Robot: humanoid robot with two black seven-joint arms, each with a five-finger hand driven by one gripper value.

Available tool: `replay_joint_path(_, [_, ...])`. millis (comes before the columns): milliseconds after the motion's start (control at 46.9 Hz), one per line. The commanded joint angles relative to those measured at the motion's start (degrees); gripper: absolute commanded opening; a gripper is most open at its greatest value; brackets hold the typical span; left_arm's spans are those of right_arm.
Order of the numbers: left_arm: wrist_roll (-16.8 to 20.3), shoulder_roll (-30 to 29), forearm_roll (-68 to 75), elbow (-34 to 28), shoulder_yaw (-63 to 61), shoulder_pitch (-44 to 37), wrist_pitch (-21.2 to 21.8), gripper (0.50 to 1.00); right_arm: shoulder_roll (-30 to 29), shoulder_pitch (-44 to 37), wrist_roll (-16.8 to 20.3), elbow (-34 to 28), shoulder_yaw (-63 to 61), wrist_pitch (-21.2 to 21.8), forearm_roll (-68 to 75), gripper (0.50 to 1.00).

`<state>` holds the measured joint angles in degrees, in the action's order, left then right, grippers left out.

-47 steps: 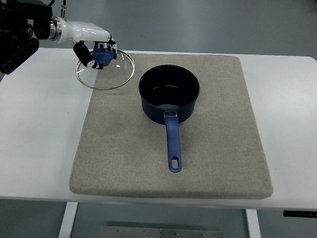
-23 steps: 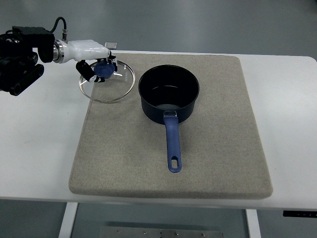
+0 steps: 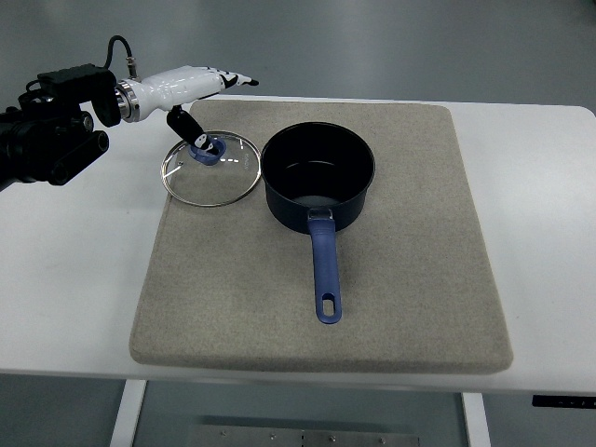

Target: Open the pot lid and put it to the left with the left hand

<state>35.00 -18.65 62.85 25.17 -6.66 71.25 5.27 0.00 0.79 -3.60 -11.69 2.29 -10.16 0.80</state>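
The fingers [image 3: 228, 80] of the left hand [image 3: 191, 86] stretch out straight toward the right in the upper left of the frame, spread and holding nothing, while the thumb [image 3: 183, 126] hangs down toward the blue knob [image 3: 204, 149] of the glass lid [image 3: 210, 169]; whether its tip touches the knob cannot be told. The white hand joins a black arm [image 3: 51, 130] that enters from the left edge.

In this top view, the glass lid lies flat, left of centre in the upper part of the frame, with most of it on the grey felt mat [image 3: 391, 279] and its left rim reaching the mat's left edge. Its right rim sits just beside the dark blue saucepan [image 3: 318, 173], which stands uncovered on the mat in the upper middle of the frame. The pan's interior is dark and shows a faint sheen at the bottom. Its blue handle [image 3: 325, 270] points down toward the bottom of the frame, ending in a hanging hole in the lower part of the mat. The mat covers much of the white surface [image 3: 65, 279], which shows bare on both sides.
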Motion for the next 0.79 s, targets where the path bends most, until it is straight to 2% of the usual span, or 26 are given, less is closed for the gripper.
replay_joint_path(0, [0.0, 0.1, -5.9, 0.0, 0.0, -1.4, 2.7, 0.992, 0.0, 0.0, 0.0, 0.0, 0.0, 0.0, 0.0, 0.917])
replay_joint_path(149, [0.0, 1.8, -12.2, -0.4, 0.2, -3.3, 5.5, 0.992, 0.0, 0.0, 0.0, 0.0, 0.0, 0.0, 0.0, 0.917])
replay_joint_path(277, [0.0, 3.5, -18.1, -2.0, 0.3, -4.9, 5.8, 0.992, 0.0, 0.0, 0.0, 0.0, 0.0, 0.1, 0.0, 0.917])
replay_joint_path(576, [0.0, 5.0, -47.3, -2.8, 0.3, -5.6, 4.6, 0.992, 0.0, 0.0, 0.0, 0.0, 0.0, 0.1, 0.1, 0.917])
replay_joint_path(768, [0.0, 4.9, -56.6, -2.8, 2.0, -5.8, 1.9, 0.994, 0.0, 0.0, 0.0, 0.0, 0.0, 0.0, 0.0, 0.917])
